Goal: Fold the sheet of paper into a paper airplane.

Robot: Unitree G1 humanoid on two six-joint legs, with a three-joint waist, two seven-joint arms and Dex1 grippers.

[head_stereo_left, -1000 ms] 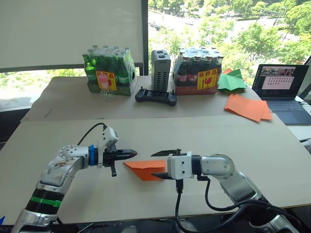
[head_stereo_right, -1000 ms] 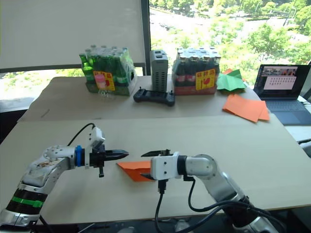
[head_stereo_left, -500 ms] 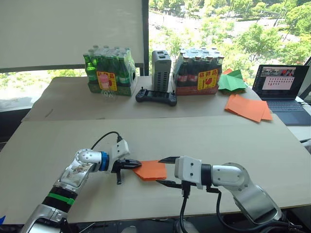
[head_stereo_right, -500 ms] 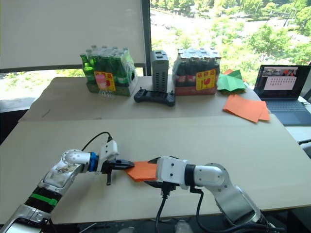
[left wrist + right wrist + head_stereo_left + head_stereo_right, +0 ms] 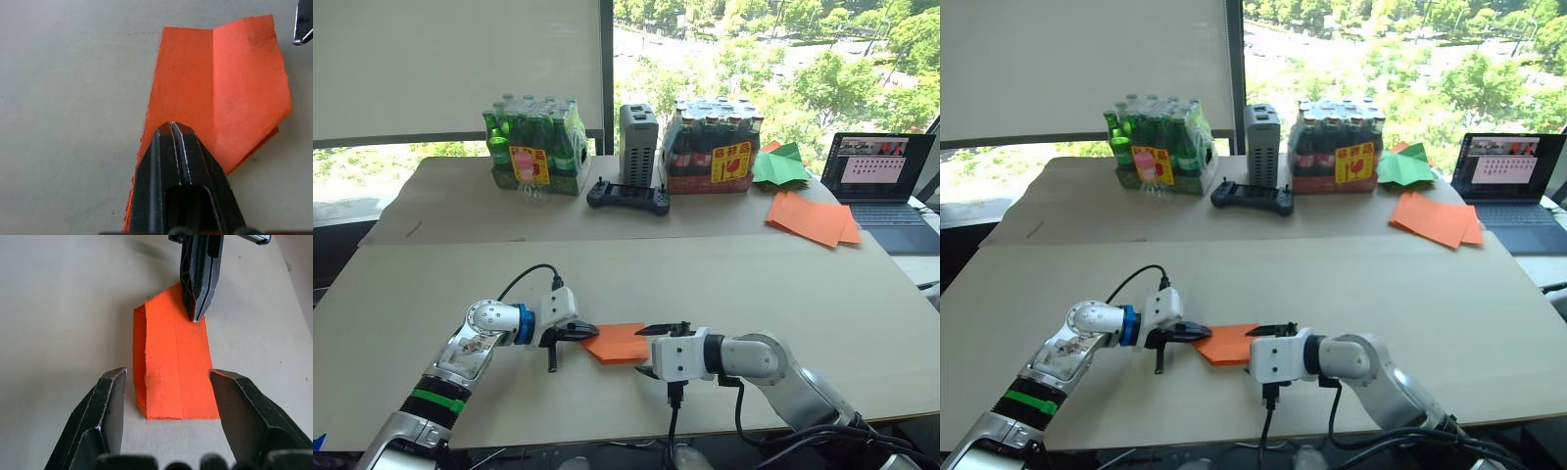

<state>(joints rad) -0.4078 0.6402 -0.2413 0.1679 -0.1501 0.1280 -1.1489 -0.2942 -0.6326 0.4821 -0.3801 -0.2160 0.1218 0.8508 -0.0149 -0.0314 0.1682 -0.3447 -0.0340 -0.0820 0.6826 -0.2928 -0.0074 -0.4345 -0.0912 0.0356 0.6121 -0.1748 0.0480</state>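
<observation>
Over the last second the folded orange sheet of paper [image 5: 619, 343] had stayed lying on the tabletop [image 5: 724, 274] as the left tool came down onto it, and in the final half second the right arm drew slightly back while the left barely shifted; I judged this as a crease being pressed down, with the airplane only partly formed and more folds to come. The left tool [image 5: 584, 332] was fully closed, its two black fingers pressed together with their tips resting on the far-left part of the paper, pinning it rather than gripping it, as far as the left wrist view showed. The right tool [image 5: 168, 382] stood wide open with nothing in it, its fingers straddling the paper's opposite end without touching it. Both forearms lay low and nearly level over the tabletop, pointing inward toward each other, the paper between them near the front edge.
</observation>
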